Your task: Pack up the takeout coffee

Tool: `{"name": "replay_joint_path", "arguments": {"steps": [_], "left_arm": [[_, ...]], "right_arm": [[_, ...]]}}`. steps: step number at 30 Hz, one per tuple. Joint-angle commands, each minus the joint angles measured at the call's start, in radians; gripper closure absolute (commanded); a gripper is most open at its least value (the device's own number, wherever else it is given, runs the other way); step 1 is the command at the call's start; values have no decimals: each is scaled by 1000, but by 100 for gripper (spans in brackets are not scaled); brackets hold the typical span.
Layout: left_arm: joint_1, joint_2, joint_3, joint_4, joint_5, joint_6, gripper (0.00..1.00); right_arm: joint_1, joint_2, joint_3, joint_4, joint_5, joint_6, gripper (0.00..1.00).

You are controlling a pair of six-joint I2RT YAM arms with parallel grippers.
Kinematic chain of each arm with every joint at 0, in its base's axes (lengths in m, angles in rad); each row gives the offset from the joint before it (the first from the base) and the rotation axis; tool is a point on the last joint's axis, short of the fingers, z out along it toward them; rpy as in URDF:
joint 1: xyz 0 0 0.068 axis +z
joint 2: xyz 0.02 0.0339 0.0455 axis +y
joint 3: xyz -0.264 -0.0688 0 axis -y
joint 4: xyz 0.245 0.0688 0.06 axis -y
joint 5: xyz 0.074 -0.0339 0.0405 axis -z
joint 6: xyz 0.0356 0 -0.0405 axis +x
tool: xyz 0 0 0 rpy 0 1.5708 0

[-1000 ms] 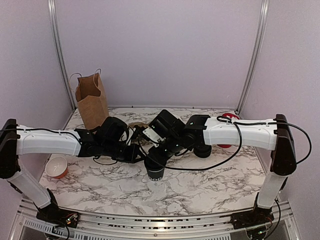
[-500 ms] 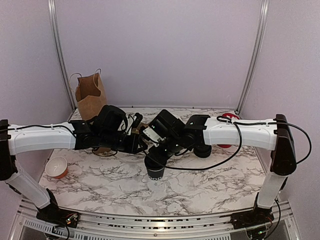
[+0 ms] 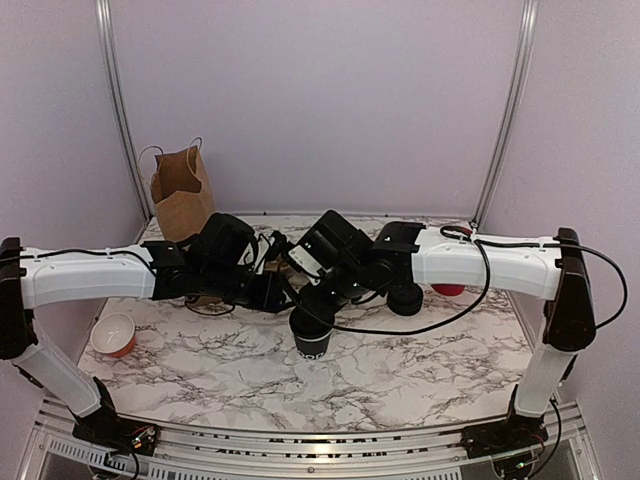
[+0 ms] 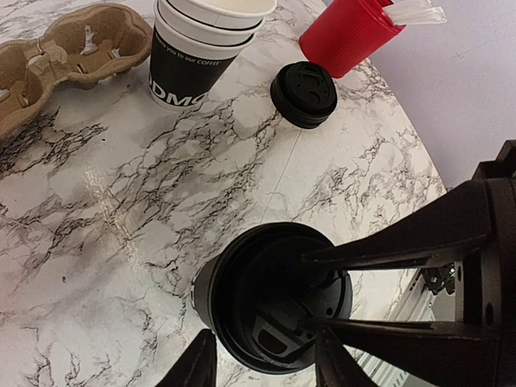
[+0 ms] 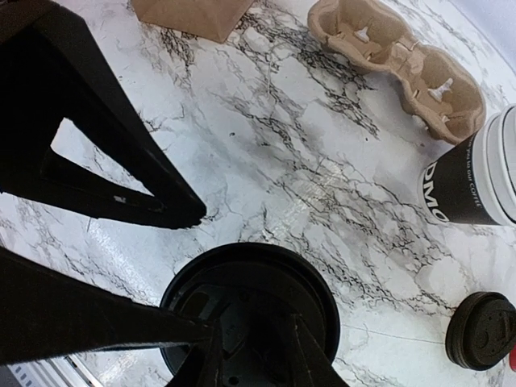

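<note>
On marble table (image 3: 425, 380), lidded takeout coffee (image 4: 251, 297).

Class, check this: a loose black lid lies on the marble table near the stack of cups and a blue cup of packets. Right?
No: the cup of packets is red, not blue; the left wrist view shows it. The loose black lid does lie near it and the stack of cups.

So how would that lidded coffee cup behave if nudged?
The lidded coffee cup looks like paper, so probably light and squashable unless full. Narrow-based, it may tip if pushed high. Its lid seems seated, likely stiffening the rim.
</note>
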Motion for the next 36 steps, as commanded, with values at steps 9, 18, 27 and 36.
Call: {"name": "replay_joint_path", "arguments": {"steps": [9,18,27,36], "left_arm": [[-30,69,51,-72,-32,47,51],[-40,91,67,-100,-67,59,50],[-57,121,93,-135,-102,76,50],[-64,131,104,-145,-112,81,50]], "right_arm": [[-61,-162,-89,-5,19,77,71],[-88,-190,-199,36,-35,110,71],[-89,-177,-211,59,-51,108,71],[-89,-162,-205,56,-52,106,71]]}}
